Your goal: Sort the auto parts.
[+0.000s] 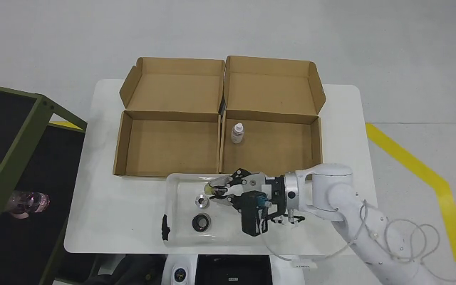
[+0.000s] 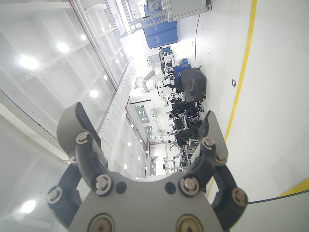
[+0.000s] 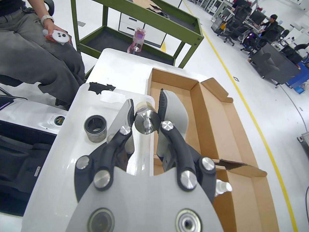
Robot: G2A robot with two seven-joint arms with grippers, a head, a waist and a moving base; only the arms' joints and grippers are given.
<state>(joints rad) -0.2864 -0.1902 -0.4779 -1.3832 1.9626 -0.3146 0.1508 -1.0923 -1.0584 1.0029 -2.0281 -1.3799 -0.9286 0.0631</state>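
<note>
The right end effector clamps the short silver metal cylinder over the white plastic tray; brown cardboard boxes lie just beyond.

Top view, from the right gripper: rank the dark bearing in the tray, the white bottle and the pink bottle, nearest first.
From the right gripper:
1. The dark bearing, in the white tray, beside the gripper on the robot's side.
2. The white bottle, in the right cardboard box beyond the tray.
3. The pink bottle, on the green cart left of the table, farthest by far.
</note>
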